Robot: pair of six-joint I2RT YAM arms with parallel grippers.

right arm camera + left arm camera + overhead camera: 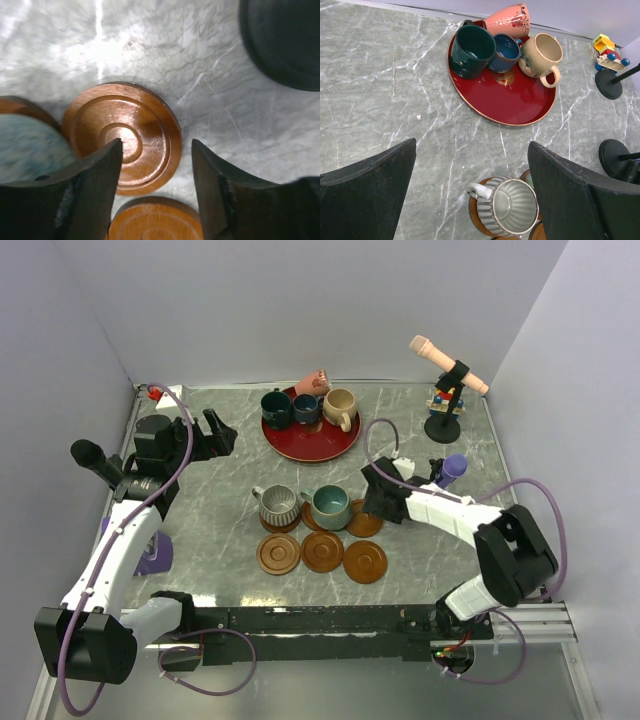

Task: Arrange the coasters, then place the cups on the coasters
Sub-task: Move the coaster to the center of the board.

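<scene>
Six brown coasters lie mid-table in two rows. The front row point(323, 551) is bare. In the back row a grey ribbed cup point(279, 506) and a teal cup point(330, 506) each stand on a coaster, and the right-hand coaster point(366, 522) is bare. My right gripper point(380, 502) hovers open over that coaster's point(125, 137) right edge, holding nothing. Dark green point(276, 407), dark blue point(306, 408) and beige point(340, 408) cups stand on the red plate point(310, 445), and a pink cup point(313, 383) lies tipped at its far rim. My left gripper point(210, 435) is open and empty, left of the plate.
A peach microphone point(450, 365) on a black stand and small toy blocks point(440, 398) sit at the back right. A purple microphone point(452, 468) is beside my right arm, its black base point(615, 157) close by. A black microphone point(95, 460) is at the left edge.
</scene>
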